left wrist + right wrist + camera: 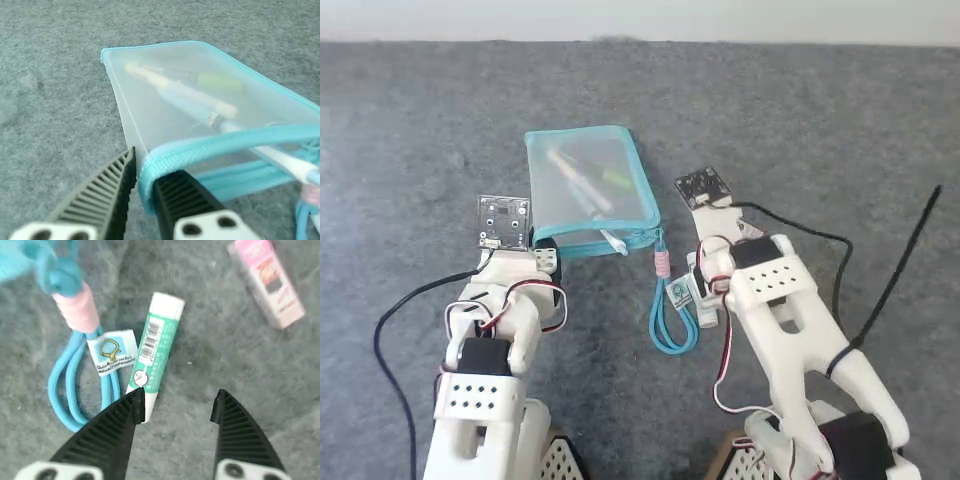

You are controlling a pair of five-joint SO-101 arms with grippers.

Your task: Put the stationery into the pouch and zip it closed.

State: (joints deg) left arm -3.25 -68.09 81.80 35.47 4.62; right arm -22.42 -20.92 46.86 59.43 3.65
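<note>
The left fingers [126,174] are clamped on the teal zip edge at the near corner of the pouch [190,100], one finger outside and the other under the raised lip. From that corner the translucent pouch lies flat on the grey counter [410,140], running away from the fingers. Its far teal edge is straight and its mouth gapes along the near side. Pens [177,90] lie inside, and a white pen [280,161] pokes out over the zip edge, off to the side of the clamped corner.

The right fingers [120,425] stand apart above the counter. A green-and-white glue stick [157,350] lies just ahead of them, its near end at the tip of one finger; whether they touch cannot be told. Beside that same finger a teal loop strap [75,385] with a paper tag [112,352] hangs from a pink bead [75,305]. A pink box [270,280] lies well beyond the other finger, with bare counter in between.
</note>
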